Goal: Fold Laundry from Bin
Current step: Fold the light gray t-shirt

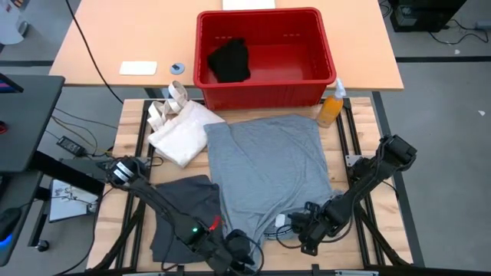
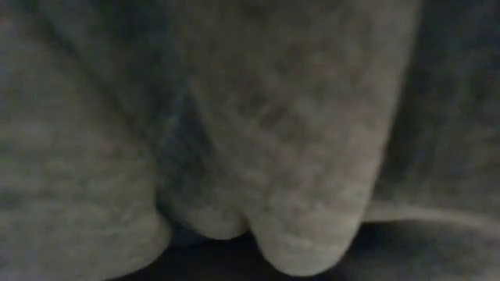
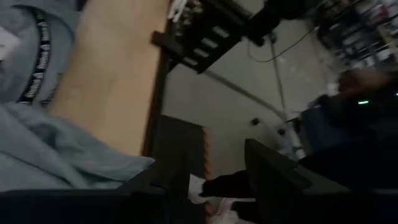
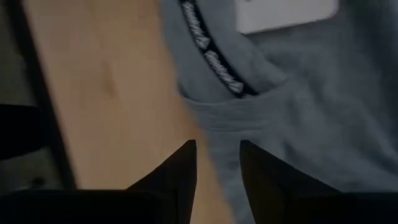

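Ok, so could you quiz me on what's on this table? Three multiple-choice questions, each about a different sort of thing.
1. Where is the black piece?
A. inside the red bin
B. on the cream bag
C. on the floor

2. How many garments show in the bin?
A. none
B. one
C. three

3. In what state is the light grey shirt?
A. folded into a neat square
B. rolled into a ball
C. spread open, wrinkled

Answers:
1 A, the high view shows it crumpled against the bin's left side.
2 B, only the black piece lies on the bin's bare red floor.
3 C, it lies opened out in front of the bin, with creases across it.
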You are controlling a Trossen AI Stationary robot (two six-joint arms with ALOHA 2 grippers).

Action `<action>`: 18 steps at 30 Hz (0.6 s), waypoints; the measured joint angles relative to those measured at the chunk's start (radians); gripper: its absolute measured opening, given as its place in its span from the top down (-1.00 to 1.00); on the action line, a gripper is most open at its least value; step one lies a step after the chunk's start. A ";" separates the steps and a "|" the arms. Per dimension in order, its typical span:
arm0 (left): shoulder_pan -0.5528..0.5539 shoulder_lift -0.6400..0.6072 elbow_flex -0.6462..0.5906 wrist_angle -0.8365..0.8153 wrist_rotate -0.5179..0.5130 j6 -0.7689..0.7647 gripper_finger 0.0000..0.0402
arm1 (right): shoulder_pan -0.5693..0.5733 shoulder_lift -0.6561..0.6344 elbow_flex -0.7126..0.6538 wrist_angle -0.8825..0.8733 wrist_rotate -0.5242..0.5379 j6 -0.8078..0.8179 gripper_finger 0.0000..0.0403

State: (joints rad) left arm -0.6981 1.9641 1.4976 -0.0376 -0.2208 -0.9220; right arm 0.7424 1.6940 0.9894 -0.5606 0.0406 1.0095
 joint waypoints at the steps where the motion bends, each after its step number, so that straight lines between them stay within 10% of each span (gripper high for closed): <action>1: -0.005 -0.009 0.001 0.002 0.000 -0.007 0.24 | -0.002 0.001 0.000 -0.013 0.009 -0.009 0.35; 18: -0.023 -0.037 0.001 -0.050 -0.021 -0.020 0.24 | -0.033 0.036 -0.027 -0.003 0.057 -0.201 0.46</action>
State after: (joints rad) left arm -0.7208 1.9270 1.4986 -0.0879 -0.2419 -0.9421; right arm 0.7093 1.7300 0.9628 -0.5632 0.0978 0.8084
